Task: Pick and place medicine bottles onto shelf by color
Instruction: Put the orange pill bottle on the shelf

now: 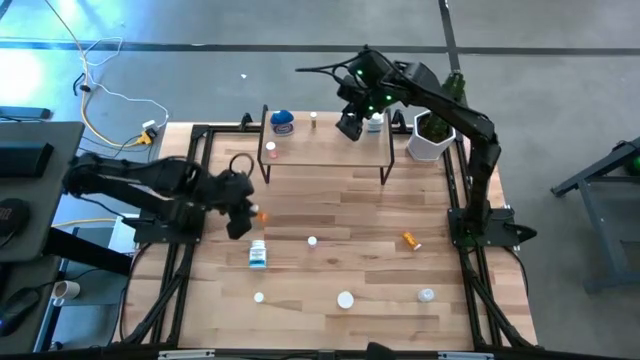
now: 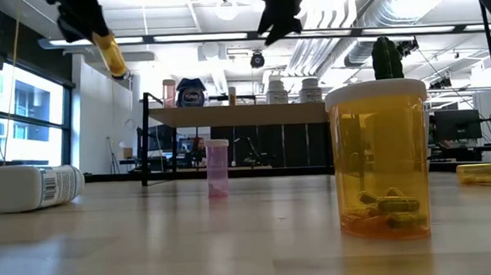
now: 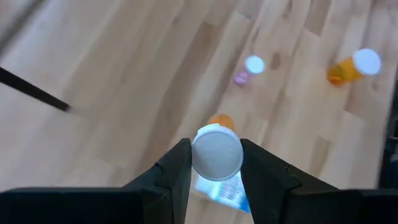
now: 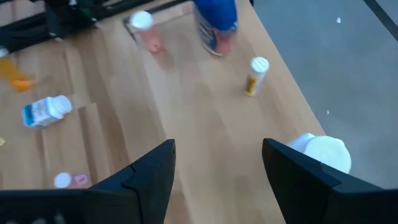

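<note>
My left gripper [image 1: 243,215] hangs over the table's left part, shut on a small orange medicine bottle [image 2: 111,55] with a white cap. My right gripper [image 1: 350,126] hovers open above the shelf [image 1: 325,152], nothing between its fingers [image 4: 214,168]. On the shelf's top board stand a blue-lidded jar [image 4: 216,22], a pinkish bottle [image 4: 146,28], a small yellow vial [image 4: 255,74] and white bottles [image 1: 375,122]. On the table, a blue-labelled white bottle [image 1: 258,255] lies on its side, a pinkish bottle [image 1: 312,241] stands, and an orange bottle [image 1: 411,240] lies flat. My left gripper pinches the orange bottle's white cap [image 3: 200,153] by its sides between the two fingers. The fingers slant down from the table's left. The bottle hangs tilted, its orange body [image 2: 117,67] pointing down beyond the fingers, lifted clear of the table.
A white pot with a green plant [image 1: 432,135] stands at the shelf's right end. Three white-capped bottles [image 1: 345,299] stand along the near edge; one orange one [image 2: 379,156] is close to the low camera. Planks with a few bottles on them lie between the shelf and the near bottles.
</note>
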Controlling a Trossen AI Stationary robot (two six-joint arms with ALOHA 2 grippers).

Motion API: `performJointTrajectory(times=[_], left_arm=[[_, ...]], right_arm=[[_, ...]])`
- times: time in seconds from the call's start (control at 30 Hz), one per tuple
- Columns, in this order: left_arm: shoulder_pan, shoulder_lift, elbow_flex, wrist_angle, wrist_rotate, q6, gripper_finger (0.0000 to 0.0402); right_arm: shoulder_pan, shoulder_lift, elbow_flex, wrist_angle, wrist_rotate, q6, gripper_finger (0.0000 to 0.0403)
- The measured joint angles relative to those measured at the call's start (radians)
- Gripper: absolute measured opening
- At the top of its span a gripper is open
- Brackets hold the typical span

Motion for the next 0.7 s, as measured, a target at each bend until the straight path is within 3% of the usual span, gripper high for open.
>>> performJointTrajectory(times=[0.4, 0.7], left_arm=[[0.374, 0.054, 0.14, 0.003, 0.092, 0.326, 0.0113], [0.551, 0.182, 0.345, 0.002, 0.107, 0.502, 0.0113]], right_arm=[[0.05, -0.051, 0.0, -0.001, 0.009, 0.041, 0.0232], [0.048, -0.052, 0.0, -0.009, 0.018, 0.06, 0.0232]])
